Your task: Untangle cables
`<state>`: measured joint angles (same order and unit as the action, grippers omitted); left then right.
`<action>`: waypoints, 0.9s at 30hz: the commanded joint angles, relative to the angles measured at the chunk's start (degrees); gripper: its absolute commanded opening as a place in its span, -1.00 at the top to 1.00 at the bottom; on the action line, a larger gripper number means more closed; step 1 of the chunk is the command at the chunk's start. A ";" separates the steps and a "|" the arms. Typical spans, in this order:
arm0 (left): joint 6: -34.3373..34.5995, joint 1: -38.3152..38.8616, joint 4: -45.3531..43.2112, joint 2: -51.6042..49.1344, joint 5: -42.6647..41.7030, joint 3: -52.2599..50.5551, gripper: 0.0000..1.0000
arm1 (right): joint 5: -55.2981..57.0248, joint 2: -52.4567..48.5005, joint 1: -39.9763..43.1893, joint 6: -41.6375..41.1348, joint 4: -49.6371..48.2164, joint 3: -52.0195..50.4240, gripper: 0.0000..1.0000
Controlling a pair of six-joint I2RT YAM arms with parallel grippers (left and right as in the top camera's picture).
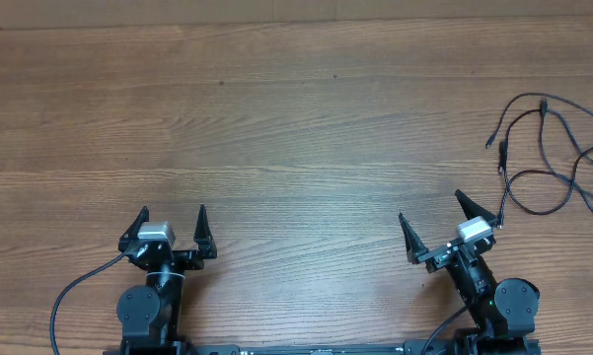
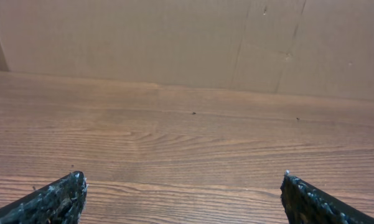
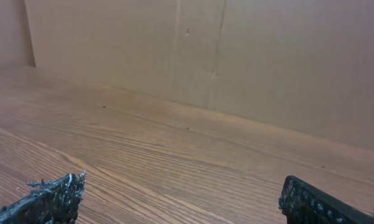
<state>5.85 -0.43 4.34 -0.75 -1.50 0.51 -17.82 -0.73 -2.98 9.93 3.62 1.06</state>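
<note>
The cables (image 1: 557, 163) lie in a loose tangle of thin black loops at the table's right edge, with small plugs near the top and left of the heap. My right gripper (image 1: 429, 207) stands open at the front right, its outer fingertip close to the lowest loop; nothing is between its fingers (image 3: 53, 196). At the front left my left gripper (image 1: 173, 213) is open too, far from the cables, with bare wood between its fingers (image 2: 62, 196). No cable shows in the left wrist view; in the right wrist view only a dark sliver shows at the lower right edge.
The wooden table (image 1: 276, 118) spreads across the overhead view. A cardboard wall (image 2: 174, 37) stands along its far side. Thicker black arm cables (image 1: 74, 296) run off the front edge by each arm base.
</note>
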 commanded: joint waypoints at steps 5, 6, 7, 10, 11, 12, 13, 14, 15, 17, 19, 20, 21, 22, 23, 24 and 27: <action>0.17 -0.28 0.13 0.50 0.00 -0.22 -0.99 | 1.31 0.55 0.17 0.11 -0.04 -0.59 -1.00; 0.17 -0.28 0.13 0.50 0.00 -0.22 -0.99 | 1.33 0.55 0.17 -0.02 -0.04 -0.59 -1.00; 0.17 -0.28 0.13 0.50 -0.02 -0.22 -0.99 | 1.84 0.55 0.17 -0.48 -0.04 -0.59 -1.00; 0.17 -0.28 0.13 0.50 0.00 -0.22 -0.99 | 5.57 0.55 0.17 -4.63 -0.02 -0.59 -1.00; 0.20 -0.28 0.13 0.50 0.00 -0.22 -0.99 | 5.60 0.55 0.17 -4.61 -0.02 -0.59 -1.00; 0.17 -0.28 0.13 0.50 0.00 -0.22 -0.99 | 5.60 0.55 0.17 -4.59 0.11 -0.59 -1.00; 0.17 -0.28 0.13 0.50 0.00 -0.24 -0.99 | 5.57 0.50 0.15 -4.59 0.15 -0.59 -1.00; 0.17 -0.28 0.13 0.50 0.00 -0.22 -0.99 | 5.57 0.44 0.15 -4.61 0.15 -0.59 -1.00; 0.17 -0.28 0.13 0.50 0.00 -0.22 -0.99 | 5.57 0.44 0.15 -4.59 0.11 -0.59 -1.00; 0.17 -0.28 0.13 0.50 0.00 -0.22 -0.99 | 5.57 0.44 0.17 -4.59 0.11 -0.59 -1.00; 0.17 -0.28 0.13 0.50 0.00 -0.22 -0.99 | 5.57 0.44 0.15 -4.59 0.09 -0.59 -1.00; 0.17 -0.28 0.13 0.50 0.00 -0.22 -0.99 | 5.57 0.44 0.15 -4.59 0.09 -0.59 -1.00; 0.17 -0.28 0.13 0.50 0.00 -0.22 -0.99 | 5.57 0.44 0.17 -4.59 0.09 -0.59 -1.00; 0.17 -0.28 0.13 0.50 0.00 -0.24 -0.99 | 5.57 0.44 0.17 -4.59 0.09 -0.59 -1.00; 0.17 -0.28 0.13 0.50 0.00 -0.22 -0.99 | 5.57 0.44 0.15 -4.59 0.07 -0.59 -1.00; 0.17 -0.28 0.13 0.50 0.00 -0.22 -0.99 | 5.60 0.44 0.17 -4.59 0.07 -0.59 -1.00; 0.17 -0.28 0.13 0.50 -0.02 -0.22 -0.99 | 5.57 0.44 0.17 -4.59 0.07 -0.59 -1.00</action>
<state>5.85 -0.43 4.34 -0.75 -1.50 0.51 -13.04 -0.73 -2.98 5.98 3.73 1.06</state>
